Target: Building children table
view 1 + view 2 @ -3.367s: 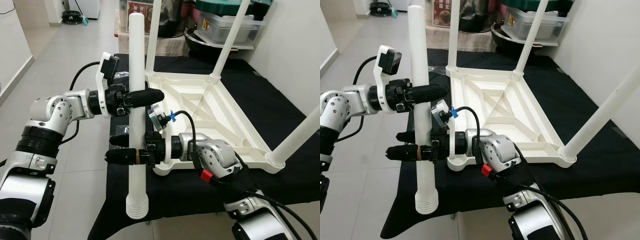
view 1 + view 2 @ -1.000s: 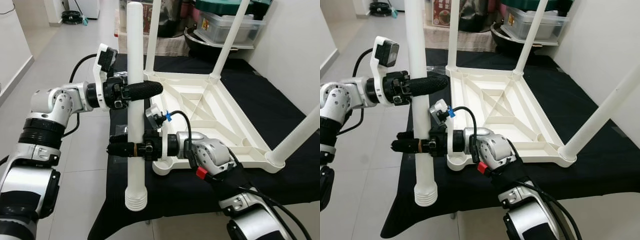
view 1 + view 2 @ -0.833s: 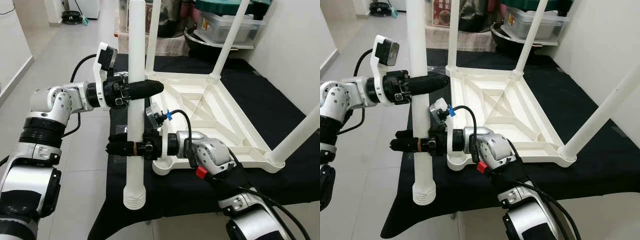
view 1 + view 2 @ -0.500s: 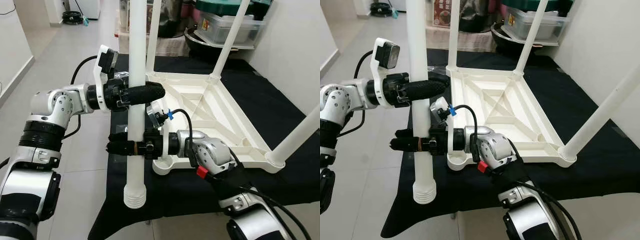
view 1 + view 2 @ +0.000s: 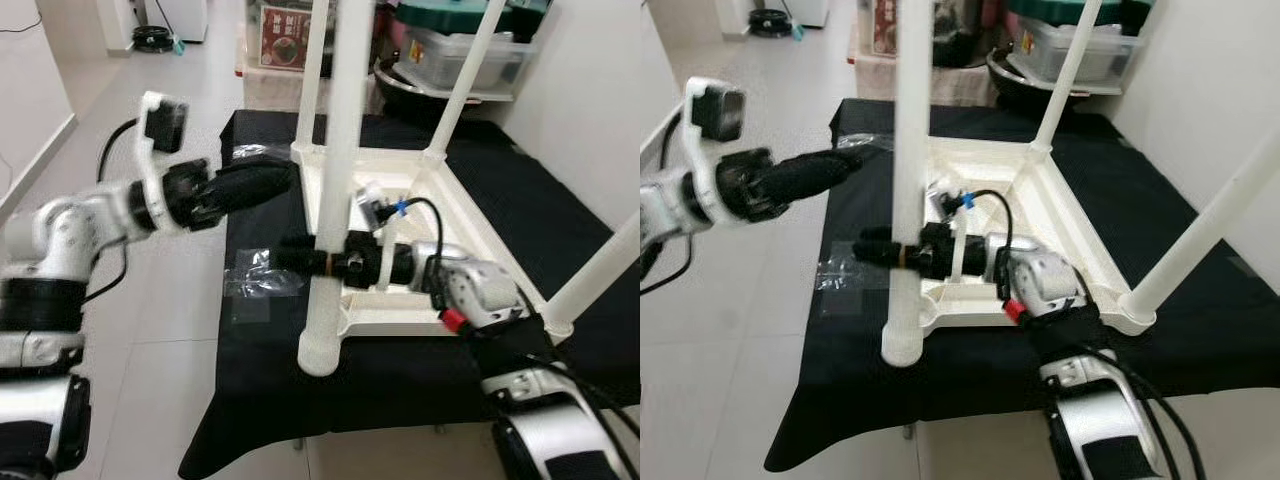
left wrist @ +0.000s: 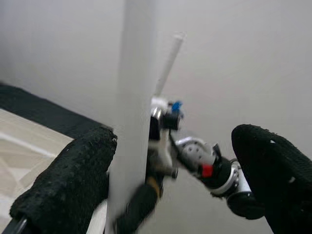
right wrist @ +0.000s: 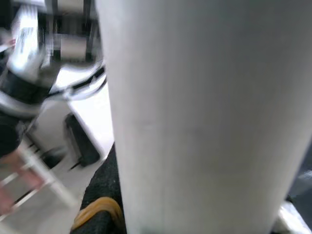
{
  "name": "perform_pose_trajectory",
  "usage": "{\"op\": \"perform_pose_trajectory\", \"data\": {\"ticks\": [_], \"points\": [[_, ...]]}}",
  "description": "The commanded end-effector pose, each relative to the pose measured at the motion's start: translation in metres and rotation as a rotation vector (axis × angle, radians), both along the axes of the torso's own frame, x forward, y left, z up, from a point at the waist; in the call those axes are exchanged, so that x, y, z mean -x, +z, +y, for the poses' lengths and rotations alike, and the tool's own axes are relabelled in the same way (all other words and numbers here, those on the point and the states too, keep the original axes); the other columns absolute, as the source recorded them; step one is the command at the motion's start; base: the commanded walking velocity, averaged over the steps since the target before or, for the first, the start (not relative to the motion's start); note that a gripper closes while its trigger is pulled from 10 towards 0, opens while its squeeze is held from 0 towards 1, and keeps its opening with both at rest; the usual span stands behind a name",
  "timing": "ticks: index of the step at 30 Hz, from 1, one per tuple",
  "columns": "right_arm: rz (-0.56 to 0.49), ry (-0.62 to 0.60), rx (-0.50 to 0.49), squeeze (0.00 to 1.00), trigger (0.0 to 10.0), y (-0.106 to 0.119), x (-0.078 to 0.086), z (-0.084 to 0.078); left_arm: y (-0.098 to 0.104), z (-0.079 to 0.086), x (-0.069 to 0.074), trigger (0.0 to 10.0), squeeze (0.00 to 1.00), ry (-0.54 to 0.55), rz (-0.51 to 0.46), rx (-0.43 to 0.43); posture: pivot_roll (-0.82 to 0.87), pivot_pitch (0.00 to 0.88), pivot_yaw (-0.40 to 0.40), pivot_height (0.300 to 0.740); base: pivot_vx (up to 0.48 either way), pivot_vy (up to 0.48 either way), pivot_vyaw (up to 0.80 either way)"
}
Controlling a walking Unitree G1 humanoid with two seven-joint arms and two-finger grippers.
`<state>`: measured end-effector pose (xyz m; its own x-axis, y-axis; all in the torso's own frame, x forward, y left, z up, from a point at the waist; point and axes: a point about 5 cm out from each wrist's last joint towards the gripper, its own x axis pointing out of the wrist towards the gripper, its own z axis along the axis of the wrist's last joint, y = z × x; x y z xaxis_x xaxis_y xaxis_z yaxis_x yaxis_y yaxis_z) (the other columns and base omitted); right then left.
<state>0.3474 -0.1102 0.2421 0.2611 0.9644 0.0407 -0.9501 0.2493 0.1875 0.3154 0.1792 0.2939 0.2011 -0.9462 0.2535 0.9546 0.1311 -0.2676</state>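
So the white table top (image 5: 440,230) is lying upside down on a black cloth (image 5: 270,370) that covers a low stand, with three legs already standing up out of its corners: two at the far side (image 5: 312,70) and one at the near right (image 5: 600,270).

The loose fourth leg (image 5: 335,190) is upright at the near left corner of the table top, its ribbed end hanging low over the front of the cloth. The right gripper (image 5: 305,255) is clamped around it about a third of the way up, fingers pointing left, and in the right wrist view the white tube (image 7: 195,117) sits right up against the camera with a black finger (image 7: 102,195) pressed to it.

The left gripper (image 5: 255,185) is out to the left of the leg and a bit farther away, not touching it. Its two fingers are spread apart, and the left wrist view shows that well: one pad (image 6: 68,180) on each side, with the blurry tube between them and a clear gap to the other pad.

There's also a crinkly clear plastic bag (image 5: 262,283) lying on the cloth just left of the leg. Storage boxes (image 5: 470,55) sit at the far end past the table top.
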Motion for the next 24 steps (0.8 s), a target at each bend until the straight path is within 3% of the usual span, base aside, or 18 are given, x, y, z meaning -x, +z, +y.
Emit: {"op": "perform_pose_trajectory", "data": {"ticks": [1,2,3,4,5,6,8,9,11,14,16,17,20,24], "points": [[-0.05,-0.038,-0.041,0.0,0.0,0.015,-0.003,-0.006,0.003,0.001,0.005,10.0,0.0,0.028,-0.016,-0.001,0.08,0.033,-0.096,0.74,0.0,0.0,0.0],[-0.05,-0.038,-0.041,0.0,0.0,0.015,-0.003,-0.006,0.003,0.001,0.005,10.0,0.0,0.028,-0.016,-0.001,0.08,0.033,-0.096,0.74,0.0,0.0,0.0],[-0.091,-0.066,-0.061,0.0,0.0,0.026,-0.005,-0.012,-0.002,0.002,0.008,10.0,0.0,0.071,-0.015,0.009,0.08,0.035,-0.099,0.74,0.0,0.0,0.0],[-0.143,-0.119,-0.077,0.0,0.4,0.038,-0.008,-0.017,-0.013,-0.002,0.011,10.0,0.0,0.181,-0.029,0.012,0.08,0.036,-0.1,0.74,0.0,0.0,0.0],[-0.143,-0.119,-0.077,0.0,0.4,0.038,-0.008,-0.017,-0.013,-0.002,0.011,10.0,0.0,0.181,-0.029,0.012,0.08,0.036,-0.1,0.74,0.0,0.0,0.0],[-0.185,-0.163,-0.089,0.0,10.0,0.046,-0.011,-0.021,-0.026,-0.007,0.014,10.0,0.0,0.295,-0.031,0.013,0.09,0.039,-0.101,0.74,0.0,0.0,0.0],[-0.228,-0.269,-0.096,0.0,10.0,0.052,-0.017,-0.026,-0.044,-0.01,0.018,10.0,0.0,0.52,-0.019,0.023,0.08,0.041,-0.104,0.74,0.0,0.0,0.0],[-0.228,-0.269,-0.096,0.0,10.0,0.052,-0.017,-0.026,-0.044,-0.01,0.018,10.0,0.0,0.52,-0.019,0.023,0.08,0.041,-0.104,0.74,0.0,0.0,0.0],[-0.252,-0.366,-0.08,0.0,10.0,0.047,-0.022,-0.026,-0.064,-0.012,0.025,10.0,0.0,0.696,-0.005,-0.037,0.09,0.053,-0.105,0.74,0.0,0.0,0.0],[-0.26,-0.405,-0.069,0.0,10.0,0.045,-0.024,-0.027,-0.071,-0.012,0.028,10.0,0.0,0.75,0.006,-0.05,0.09,0.053,-0.105,0.74,0.0,0.0,0.0],[-0.233,-0.455,-0.117,0.0,10.0,0.04,-0.025,-0.026,-0.093,-0.012,0.04,10.0,0.0,0.854,0.058,-0.095,0.09,0.057,-0.101,0.74,0.0,0.0,0.0],[-0.233,-0.455,-0.117,0.0,10.0,0.04,-0.025,-0.026,-0.093,-0.012,0.04,10.0,0.0,0.854,0.058,-0.095,0.09,0.057,-0.101,0.74,0.0,0.0,0.0],[-0.22,-0.49,-0.165,0.0,10.0,0.035,-0.023,-0.024,-0.117,-0.015,0.059,10.0,0.0,0.929,0.134,-0.152,0.09,0.058,-0.098,0.74,0.0,0.0,0.0],[-0.215,-0.538,-0.154,0.0,10.0,0.027,-0.024,-0.024,-0.134,-0.028,0.073,10.0,0.0,0.956,0.131,-0.237,0.09,0.052,-0.101,0.74,0.0,0.0,0.0]]}}
